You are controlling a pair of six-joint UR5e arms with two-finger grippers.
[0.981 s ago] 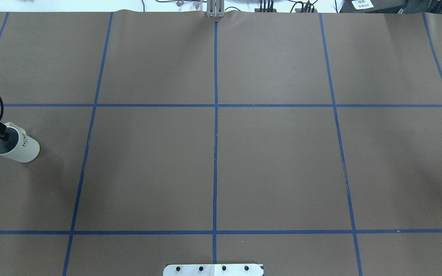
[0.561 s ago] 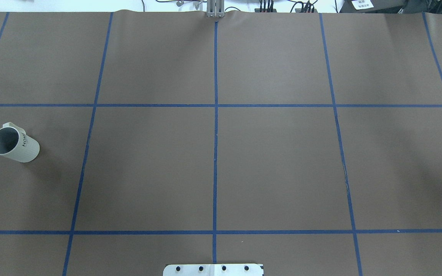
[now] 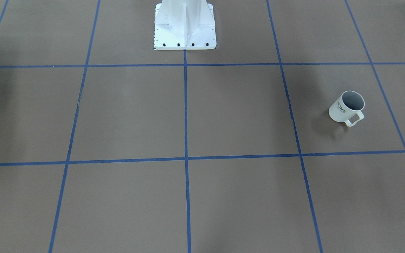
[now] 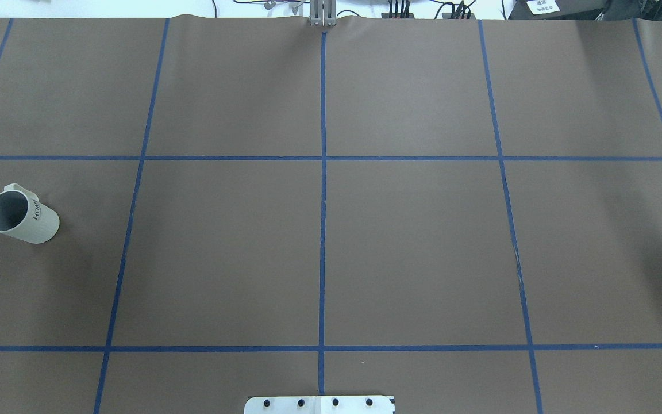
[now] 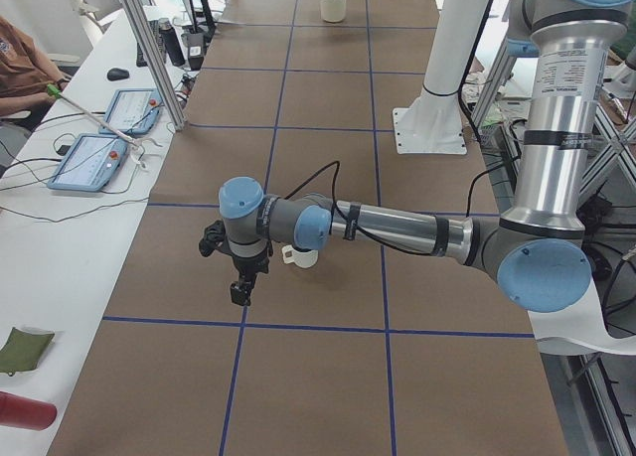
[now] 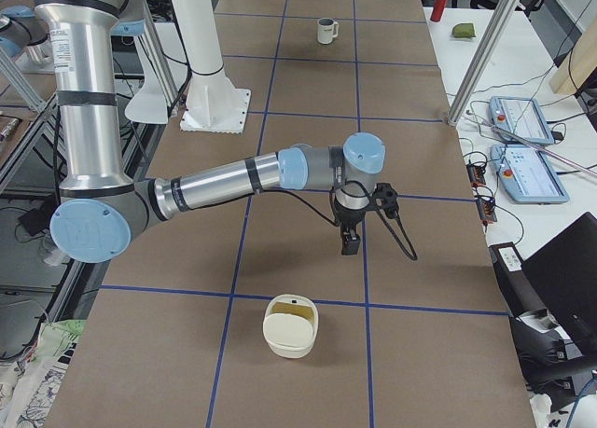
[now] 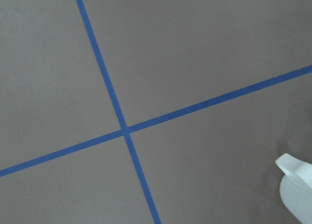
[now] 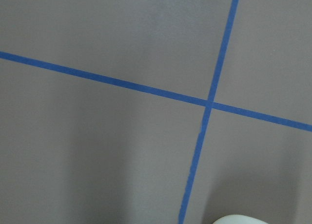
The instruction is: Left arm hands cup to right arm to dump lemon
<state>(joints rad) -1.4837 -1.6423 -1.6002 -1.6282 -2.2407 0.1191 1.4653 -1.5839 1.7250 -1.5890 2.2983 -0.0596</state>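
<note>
Nearest, at the left end of the counter point(image 4: 411, 247), the left hand point(image 5: 239, 292) hangs fingers-down near the cup point(image 4: 20, 217) without touching it. Only the side view shows this hand, so I cannot tell whether it is spread or pressed together. The cup stands upright and free on the robot's left side, with its handle turned away from the robot and its grey inside apparently empty. At the far end the right hand point(image 6: 351, 244), equally impossible to read, hovers near a white tub point(image 6: 289, 342). A yellowish patch point(image 6: 291, 306) in the tub may be the lemon, but it is too small to say. If it is, the dumping looks done. If not, the left hand must first come over the rim, pinch one wall, and leave the handle side clear for the right hand.
</note>
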